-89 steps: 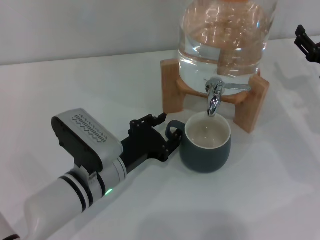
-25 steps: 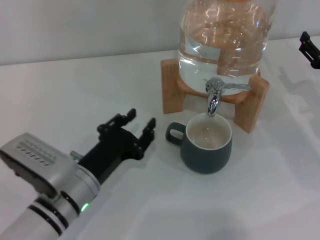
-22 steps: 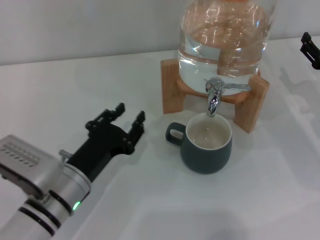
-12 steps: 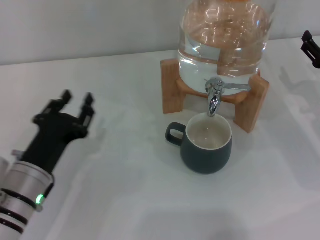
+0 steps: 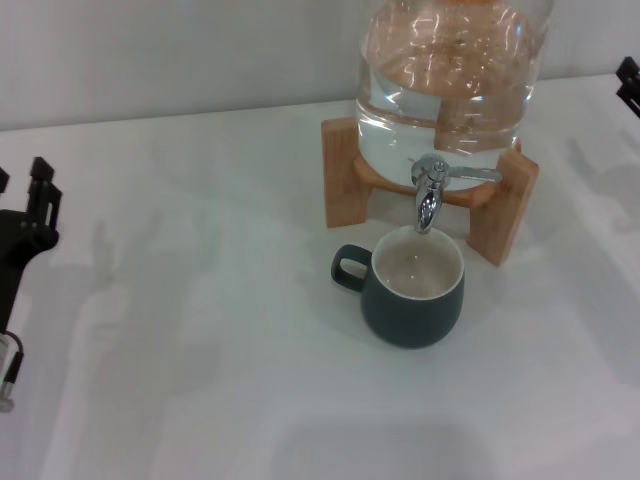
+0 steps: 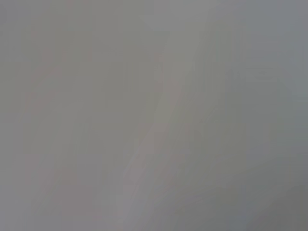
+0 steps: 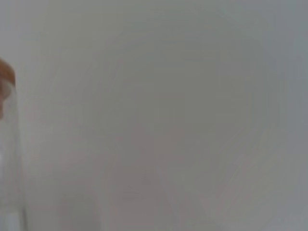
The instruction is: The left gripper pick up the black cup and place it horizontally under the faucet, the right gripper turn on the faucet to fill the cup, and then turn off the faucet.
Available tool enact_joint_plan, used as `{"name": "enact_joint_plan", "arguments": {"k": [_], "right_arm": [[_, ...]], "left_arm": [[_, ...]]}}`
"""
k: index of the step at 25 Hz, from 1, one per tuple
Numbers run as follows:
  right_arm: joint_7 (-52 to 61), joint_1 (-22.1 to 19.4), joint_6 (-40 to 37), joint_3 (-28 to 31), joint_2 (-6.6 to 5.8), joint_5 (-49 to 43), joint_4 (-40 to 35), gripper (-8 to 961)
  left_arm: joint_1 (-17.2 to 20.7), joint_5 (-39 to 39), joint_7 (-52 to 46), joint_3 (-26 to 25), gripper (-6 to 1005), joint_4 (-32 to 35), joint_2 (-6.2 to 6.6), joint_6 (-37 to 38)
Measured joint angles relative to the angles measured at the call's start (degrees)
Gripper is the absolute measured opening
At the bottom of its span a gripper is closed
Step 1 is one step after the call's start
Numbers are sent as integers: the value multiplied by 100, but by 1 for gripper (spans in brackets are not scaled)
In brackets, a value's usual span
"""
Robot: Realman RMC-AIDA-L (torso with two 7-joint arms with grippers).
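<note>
- The black cup (image 5: 413, 298) stands upright on the white table (image 5: 220, 380), just right of centre in the head view, its cream inside open to the camera and looking empty.
- Its loop handle points to about 9 o'clock, away from the wooden stand (image 5: 345, 185).
- The faucet (image 5: 430, 190) hangs directly over the cup's far rim, at roughly 12 o'clock from the cup's middle; its chrome spout points down and its thin lever juts toward 3 o'clock.
- Behind the faucet, a clear water jar (image 5: 450, 80) sits on the wooden stand, holding water.
- The left gripper (image 5: 20, 215) is at the 9 o'clock edge of the head view, well apart from the cup. Only part of the black claw shows, with one finger pointing up; whether its fingers are spread or pressed together cannot be told, and it holds nothing visible.
- The right gripper (image 5: 630, 85) shows only as a black sliver at about 2 o'clock, at the frame edge, well apart from the faucet; its finger state cannot be told.
- The left wrist view is blank grey. The right wrist view is also grey, with only a sliver of the glass jar (image 7: 8, 154) at one edge.
</note>
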Motion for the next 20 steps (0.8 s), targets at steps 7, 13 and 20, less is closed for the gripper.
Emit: {"name": "enact_joint_plan", "arguments": {"k": [7,13,20], "right_arm": [[1157,-589,17,-669,-36,-17,-863,838],[2005,-1191,350,-1313,-214,-92,-1524,838],[2349,-1262,1142,-1398,-385,-962,-1565,838]], "left_arm": [[-76,-526,2,-4,574,-123,6,-16],[-249,-563,1,-4,791,-307,8,-25],[-399,-561,-3,-4,795,-448,16,-36]]}}
